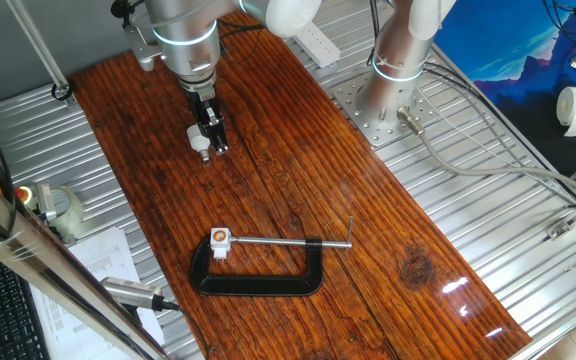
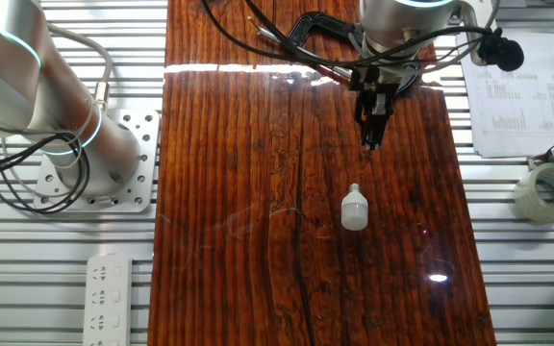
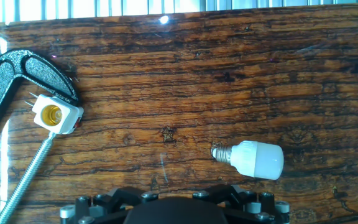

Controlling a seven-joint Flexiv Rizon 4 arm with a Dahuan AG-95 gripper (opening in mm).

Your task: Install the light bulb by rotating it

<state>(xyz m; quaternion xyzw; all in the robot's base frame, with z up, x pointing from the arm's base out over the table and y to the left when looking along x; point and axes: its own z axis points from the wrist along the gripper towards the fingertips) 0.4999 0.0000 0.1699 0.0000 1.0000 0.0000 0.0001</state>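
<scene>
End effector [image 2: 371,144] fingertips unseen; light bulb [image 3: 253,159] lies free.

Below my fingers I am seeing glossy, grainy wood tabletop [image 3: 185,74], a matt frosted white light bulb [image 3: 257,160], and a black metal clamp [image 3: 17,71].

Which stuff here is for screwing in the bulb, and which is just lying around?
For the job:
light bulb
white socket
black clamp holding it
claw

Just lying about:
tape roll
power strip
papers
</scene>
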